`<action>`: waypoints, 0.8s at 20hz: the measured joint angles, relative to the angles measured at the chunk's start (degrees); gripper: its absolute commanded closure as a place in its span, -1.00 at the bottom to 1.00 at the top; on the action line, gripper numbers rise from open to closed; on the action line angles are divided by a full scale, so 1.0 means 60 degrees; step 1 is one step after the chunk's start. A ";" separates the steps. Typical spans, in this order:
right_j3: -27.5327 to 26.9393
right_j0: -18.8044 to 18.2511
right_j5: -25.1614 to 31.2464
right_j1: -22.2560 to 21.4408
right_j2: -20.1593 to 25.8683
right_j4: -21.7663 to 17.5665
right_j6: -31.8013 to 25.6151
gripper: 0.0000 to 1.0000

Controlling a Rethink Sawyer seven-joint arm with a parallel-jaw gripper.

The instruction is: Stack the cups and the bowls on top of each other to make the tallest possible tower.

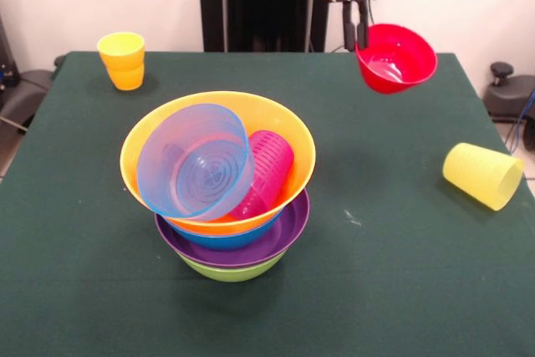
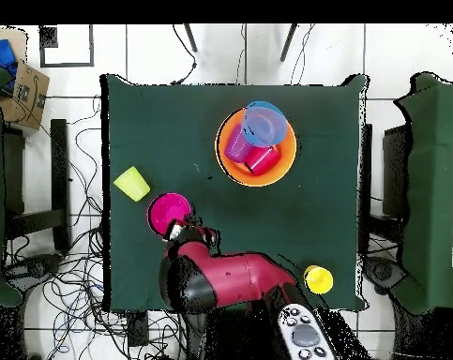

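The gripper [image 1: 362,33] hangs above the far right part of the green table [image 1: 401,273], its black fingers clamped on the rim of the red-pink bowl [image 1: 396,58], which it holds tilted in the air with the opening facing the near side. In the overhead view the same bowl [image 2: 169,213] sits just beyond the arm [image 2: 225,279], beside the gripper [image 2: 185,228]. The tower [image 1: 226,190] stands near the table's middle, slightly left: a green bowl [image 1: 232,269] at the bottom, then a purple bowl [image 1: 284,232], a blue bowl [image 1: 213,238] and the wide orange bowl [image 1: 288,135] on top. Inside the orange bowl a translucent blue bowl [image 1: 196,160] leans on its side, opening toward the near side, and a purple cup [image 1: 266,169] lies tilted against it; the overhead view also shows a red cup [image 2: 261,159] in there. A pale yellow cup [image 1: 483,175] lies on its side at the right, well apart from the tower. An orange-yellow cup [image 1: 123,59] stands upright at the far left corner.
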 measured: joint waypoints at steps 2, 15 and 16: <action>0.0172 -0.0913 0.0326 -0.0403 0.0705 0.0054 0.0000 1.00; -0.0868 -0.6179 0.4137 -0.0946 0.4302 0.0420 -0.0546 1.00; -0.1007 -0.6376 0.4397 -0.0916 0.4505 0.0451 -0.0644 1.00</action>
